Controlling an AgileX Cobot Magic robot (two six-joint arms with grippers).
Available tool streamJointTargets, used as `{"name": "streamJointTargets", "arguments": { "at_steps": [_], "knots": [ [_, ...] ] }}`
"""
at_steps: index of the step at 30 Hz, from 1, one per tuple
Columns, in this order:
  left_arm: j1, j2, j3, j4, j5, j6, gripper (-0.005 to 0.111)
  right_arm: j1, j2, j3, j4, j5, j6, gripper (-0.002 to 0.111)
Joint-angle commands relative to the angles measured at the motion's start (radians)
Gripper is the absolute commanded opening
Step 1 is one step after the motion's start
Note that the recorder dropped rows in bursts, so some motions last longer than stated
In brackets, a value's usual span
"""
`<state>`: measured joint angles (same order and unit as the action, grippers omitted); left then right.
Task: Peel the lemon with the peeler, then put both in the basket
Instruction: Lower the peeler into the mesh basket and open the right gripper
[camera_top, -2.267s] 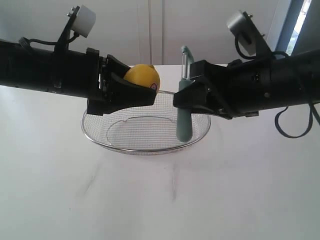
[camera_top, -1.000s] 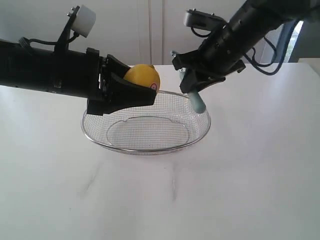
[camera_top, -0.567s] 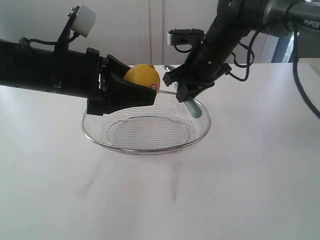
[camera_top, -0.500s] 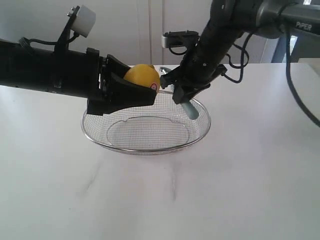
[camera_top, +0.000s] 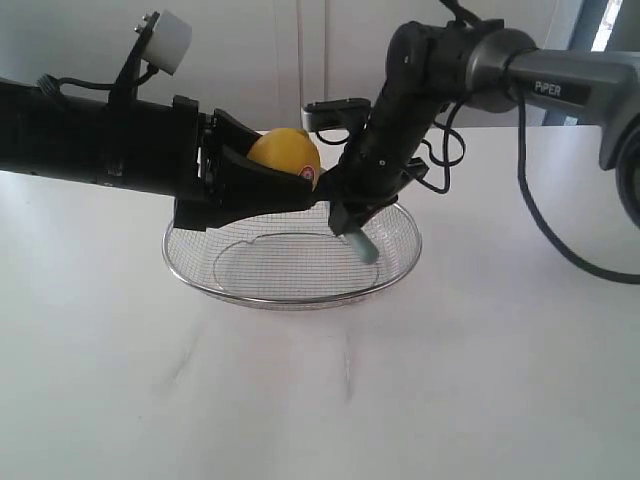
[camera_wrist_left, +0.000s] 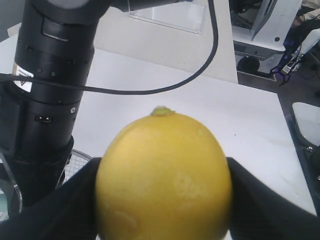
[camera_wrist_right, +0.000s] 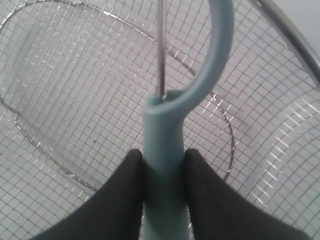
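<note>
The lemon (camera_top: 285, 155) sits up in the air, pinched between the jaws of the left gripper (camera_top: 300, 172), well above the level of the basket. In the left wrist view its skin looks whole and yellow all round, with no peeled strip on the face we can see. So the peeling looks barely begun, if at all.

Well below it comes the peeler (camera_wrist_right: 162, 150). The jaws of the right gripper (camera_top: 348, 215) are clenched on its teal handle close below the curved head. The handle's free end dips down inside the basket (camera_top: 290, 300). Whether it touches the mesh, I cannot tell. The basket rests on the white tabletop (camera_top: 480, 380), with nothing lying in it that I can make out.

Now the dangers. The two grippers are very near each other over the rim, and a small sideways drift could knock the right arm into the left jaws or the fruit. That lemon is round and smooth, held only at its flanks, so a shove from the blade could squirt it out. The basket is shallow, and a dropped lemon may bounce over the rim and roll away. The peeler's thin metal blade hangs close to open wire mesh and could snag there. And if the peeler is let go now, the lemon likely goes in unpeeled.
</note>
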<state>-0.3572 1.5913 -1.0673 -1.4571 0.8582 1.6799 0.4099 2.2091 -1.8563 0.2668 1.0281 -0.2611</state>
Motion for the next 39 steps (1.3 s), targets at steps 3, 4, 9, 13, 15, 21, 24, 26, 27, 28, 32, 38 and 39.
{"name": "streamJointTargets", "arguments": {
  "at_steps": [3, 4, 9, 13, 15, 21, 24, 26, 27, 28, 32, 38, 39],
  "knots": [
    [-0.005, -0.005, -0.004, -0.022, 0.025, -0.001, 0.0, 0.0, 0.015, -0.008, 0.009, -0.027, 0.004, 0.0],
    [-0.005, -0.005, -0.004, -0.022, 0.025, -0.001, 0.0, 0.0, 0.018, -0.008, 0.008, -0.029, 0.004, 0.0],
    [-0.005, -0.005, -0.004, -0.022, 0.025, -0.001, 0.0, 0.0, 0.049, -0.008, 0.03, -0.032, 0.004, 0.0],
    [-0.005, -0.005, -0.004, -0.022, 0.025, -0.001, 0.0, 0.0, 0.059, -0.008, 0.032, -0.032, 0.004, 0.0],
    [-0.005, -0.005, -0.004, -0.022, 0.025, -0.001, 0.0, 0.0, 0.058, -0.008, 0.032, -0.032, 0.001, 0.0],
    [-0.005, -0.005, -0.004, -0.022, 0.025, -0.001, 0.0, 0.0, 0.063, -0.008, 0.032, -0.032, -0.004, 0.0],
    [-0.005, -0.005, -0.004, -0.022, 0.025, -0.001, 0.0, 0.0, 0.068, -0.008, 0.032, -0.024, -0.004, 0.0],
    [-0.005, -0.005, -0.004, -0.022, 0.025, -0.001, 0.0, 0.0, 0.068, -0.008, 0.032, -0.024, -0.004, 0.0],
    [-0.005, -0.005, -0.004, -0.022, 0.025, -0.001, 0.0, 0.0, 0.068, -0.008, 0.032, -0.024, -0.004, 0.0],
    [-0.005, -0.005, -0.004, -0.022, 0.025, -0.001, 0.0, 0.0, 0.068, -0.008, 0.032, -0.024, -0.004, 0.0],
    [-0.005, -0.005, -0.004, -0.022, 0.025, -0.001, 0.0, 0.0, 0.068, -0.008, 0.032, -0.024, -0.004, 0.0],
    [-0.005, -0.005, -0.004, -0.022, 0.025, -0.001, 0.0, 0.0, 0.068, -0.008, 0.032, -0.024, -0.004, 0.016],
    [-0.005, -0.005, -0.004, -0.022, 0.025, -0.001, 0.0, 0.0, 0.068, -0.008, 0.032, -0.024, -0.004, 0.018]
  ]
}}
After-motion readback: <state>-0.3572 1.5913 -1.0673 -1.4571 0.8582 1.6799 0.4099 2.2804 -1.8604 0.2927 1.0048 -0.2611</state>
